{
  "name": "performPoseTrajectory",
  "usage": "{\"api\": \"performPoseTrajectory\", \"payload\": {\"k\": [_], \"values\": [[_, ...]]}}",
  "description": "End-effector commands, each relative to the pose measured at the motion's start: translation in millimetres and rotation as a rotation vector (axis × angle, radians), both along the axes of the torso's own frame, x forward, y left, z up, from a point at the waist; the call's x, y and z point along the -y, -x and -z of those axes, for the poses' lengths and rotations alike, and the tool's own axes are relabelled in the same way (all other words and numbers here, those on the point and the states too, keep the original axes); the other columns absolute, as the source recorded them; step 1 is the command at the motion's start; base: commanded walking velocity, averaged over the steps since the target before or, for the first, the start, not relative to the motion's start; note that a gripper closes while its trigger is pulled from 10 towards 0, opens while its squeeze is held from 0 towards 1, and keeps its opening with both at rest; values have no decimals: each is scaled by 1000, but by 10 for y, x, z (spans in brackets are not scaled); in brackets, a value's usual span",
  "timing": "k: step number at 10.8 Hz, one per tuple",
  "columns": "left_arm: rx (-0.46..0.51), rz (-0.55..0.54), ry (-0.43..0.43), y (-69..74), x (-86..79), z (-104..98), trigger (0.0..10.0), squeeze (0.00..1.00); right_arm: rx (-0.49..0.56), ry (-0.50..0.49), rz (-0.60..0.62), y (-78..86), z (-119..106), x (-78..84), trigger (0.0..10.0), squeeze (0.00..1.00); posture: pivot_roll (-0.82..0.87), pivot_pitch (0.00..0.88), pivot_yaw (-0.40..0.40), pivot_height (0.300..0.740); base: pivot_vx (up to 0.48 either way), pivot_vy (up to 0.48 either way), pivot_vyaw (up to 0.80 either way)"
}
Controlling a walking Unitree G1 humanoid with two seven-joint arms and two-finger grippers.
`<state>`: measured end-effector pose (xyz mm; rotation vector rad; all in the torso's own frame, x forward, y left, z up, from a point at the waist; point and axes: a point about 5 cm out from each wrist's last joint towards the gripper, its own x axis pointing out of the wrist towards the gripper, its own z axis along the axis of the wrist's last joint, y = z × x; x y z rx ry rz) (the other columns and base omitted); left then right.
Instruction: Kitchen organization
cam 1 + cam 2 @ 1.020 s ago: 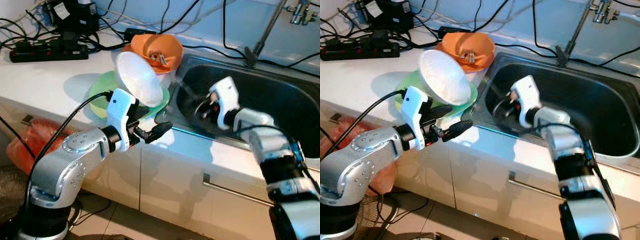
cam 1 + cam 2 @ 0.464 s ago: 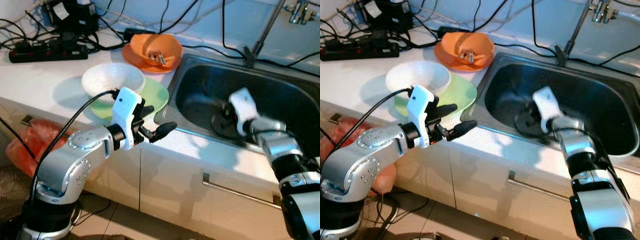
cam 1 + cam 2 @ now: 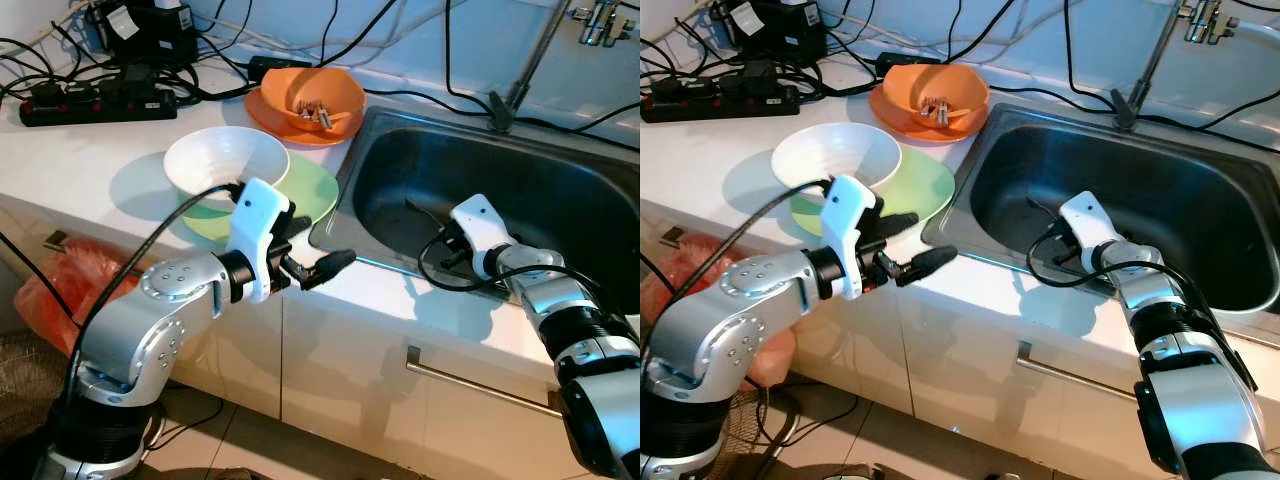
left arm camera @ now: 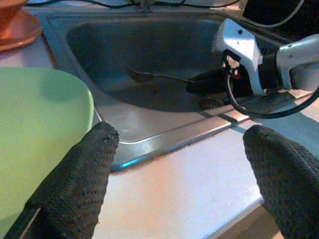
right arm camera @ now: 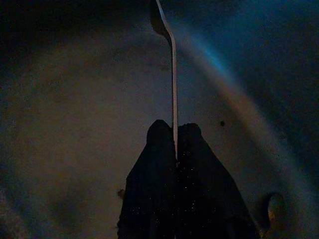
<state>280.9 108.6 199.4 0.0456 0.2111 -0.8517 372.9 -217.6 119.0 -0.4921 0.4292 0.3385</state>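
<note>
We had the white bowl (image 3: 225, 160) set on the green plate (image 3: 310, 195); our right gripper (image 5: 174, 149), at three o'clock, pinched a spoon (image 5: 169, 74) from the sink (image 3: 560, 180), left gripper (image 4: 179, 149) spread wide.

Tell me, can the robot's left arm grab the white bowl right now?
Probably yes. The left gripper hangs open just in front of the white bowl on the green plate, with nothing between them.

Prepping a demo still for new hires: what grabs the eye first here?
The right hand, down in the steel sink, is shut on a spoon. The left hand hangs open over the counter edge, beside the white bowl resting on the green plate.
</note>
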Motion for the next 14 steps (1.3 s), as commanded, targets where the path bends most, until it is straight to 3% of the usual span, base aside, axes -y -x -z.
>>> {"api": "performPoseTrajectory", "payload": {"k": [1,2,8,10,12,13,14], "values": [[15,16,-8,-14,37,-18,10000,0,12,-2,-10,-22,-37,-7,8980,0,151,61,-39,740,0,0,0],[16,17,-4,-18,52,-21,10000,0,16,-6,-8,-25,-40,-9,10000,1000,149,61,-39,740,0,0,0],[27,13,4,-35,69,-28,10000,0,32,-34,11,-30,-44,13,10000,1000,143,66,-45,740,0,0,0],[55,-4,5,-58,53,-68,10000,0,205,-201,39,-150,-359,-94,10000,1000,147,66,-47,740,0,0,0],[195,-94,59,-151,-1,-271,10000,0,365,-349,-20,-188,-669,-283,10000,1000,146,60,-47,740,0,0,0],[269,-129,50,-183,-25,-332,10000,0,401,-387,-47,-179,-741,-352,10000,1000,146,60,-47,740,0,0,0],[269,-129,50,-183,-25,-330,10000,0,402,-389,-46,-178,-739,-351,10000,1000,146,57,-48,740,0,0,0]]}}
